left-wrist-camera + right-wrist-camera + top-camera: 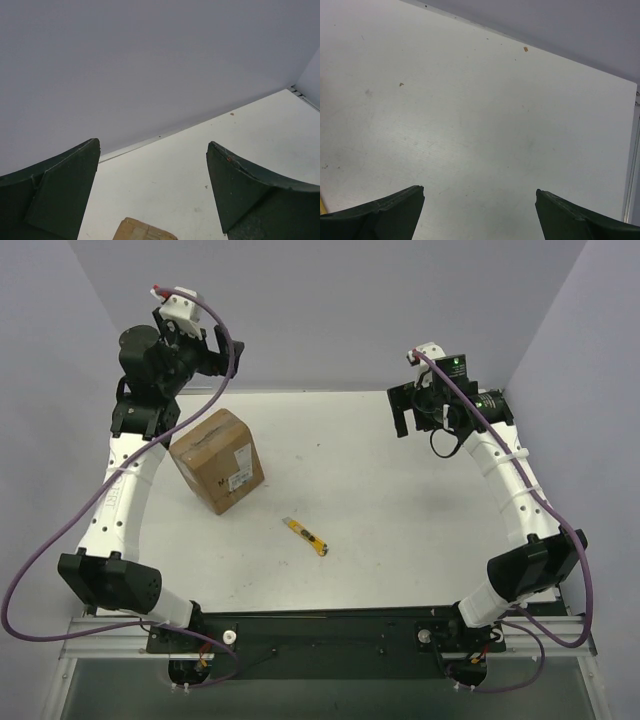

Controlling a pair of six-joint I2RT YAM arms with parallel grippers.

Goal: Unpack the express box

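I noted the knife (pixel 304 537) lying nearest, mid-table (pixel 420 510), touched by neither arm. Farther back on the left stood the box (pixel 218 460), top flaps closed, label facing near-right. Beyond it the left gripper (pixel 152 145) hovered above its far side, jaws wide apart, empty. The right gripper (pixel 479 191) hung far right, well apart, jaws likewise spread, empty. I judged unpacking not yet begun: cutting, opening and emptying all remained.

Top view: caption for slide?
Left gripper and right gripper open, clear of the box and yellow knife on the table.
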